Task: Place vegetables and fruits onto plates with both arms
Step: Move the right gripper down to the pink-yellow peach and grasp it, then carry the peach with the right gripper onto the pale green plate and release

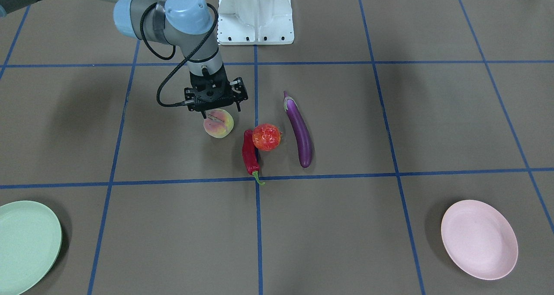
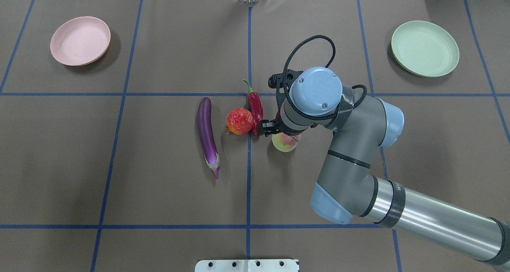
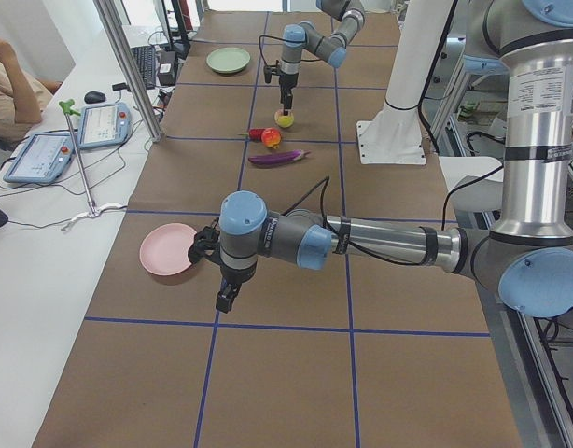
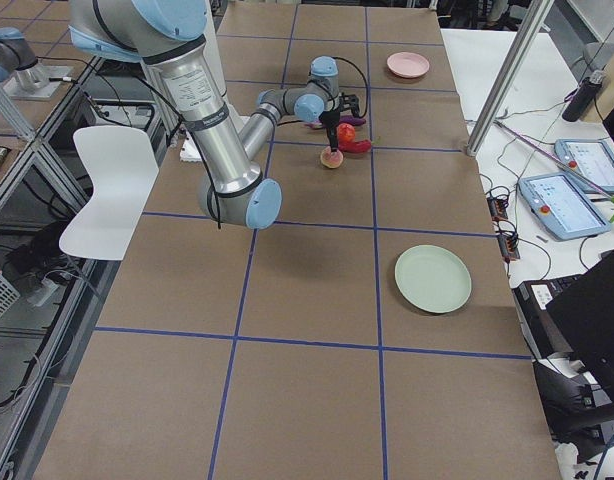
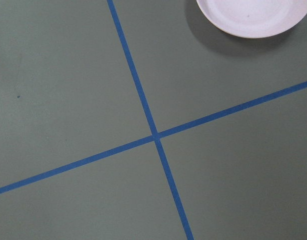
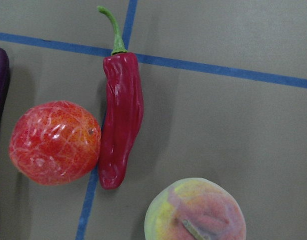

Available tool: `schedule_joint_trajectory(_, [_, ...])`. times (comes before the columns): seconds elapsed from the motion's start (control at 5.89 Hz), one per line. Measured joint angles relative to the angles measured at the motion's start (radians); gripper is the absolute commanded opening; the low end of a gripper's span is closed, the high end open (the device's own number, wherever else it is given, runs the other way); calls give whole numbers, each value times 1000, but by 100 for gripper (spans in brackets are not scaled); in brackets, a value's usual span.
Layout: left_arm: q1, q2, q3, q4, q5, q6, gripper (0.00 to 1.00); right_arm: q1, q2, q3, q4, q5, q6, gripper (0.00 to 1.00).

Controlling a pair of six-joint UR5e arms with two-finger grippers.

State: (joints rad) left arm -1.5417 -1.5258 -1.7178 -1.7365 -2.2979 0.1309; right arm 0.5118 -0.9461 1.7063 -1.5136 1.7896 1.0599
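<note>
My right gripper (image 1: 220, 112) hangs open just above the peach (image 1: 219, 124), one finger on each side of it, not touching. To the peach's side lie the red chili pepper (image 1: 249, 154), the red-orange fruit (image 1: 266, 136) touching it, and the purple eggplant (image 1: 298, 130). The right wrist view shows the peach (image 6: 196, 212) at its bottom edge. The mint plate (image 2: 424, 48) and the pink plate (image 2: 79, 40) are bare at the far corners. My left gripper (image 3: 227, 299) hovers over the table near the pink plate (image 3: 168, 249); it is open.
The white base block (image 1: 255, 14) stands at the robot's side of the table. Blue tape lines cross the brown surface. A person (image 3: 6, 84) sits at a side desk with tablets (image 3: 104, 123). A white chair (image 4: 112, 185) stands beside the table.
</note>
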Motion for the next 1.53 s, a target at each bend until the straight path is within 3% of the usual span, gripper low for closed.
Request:
schedule_joint_trajectory(0.51, [0, -12, 10, 1, 0, 1, 100, -27, -1, -55, -2, -58, -13, 98])
schedule_joint_trajectory(0.68, [0, -18, 18, 0, 0, 1, 100, -36, -4, -63, -2, -63, -16, 59])
schedule_joint_trajectory(0.85, [0, -22, 24, 0, 0, 0, 100, -40, -5, -64, -2, -64, -20, 1])
schedule_joint_trajectory(1.19, [0, -25, 26, 0, 0, 1, 100, -23, -1, -38, 0, -50, -26, 0])
schedule_joint_trajectory(1.53, [0, -26, 24, 0, -1, 0, 100, 118, 1, -6, 4, 95, -115, 0])
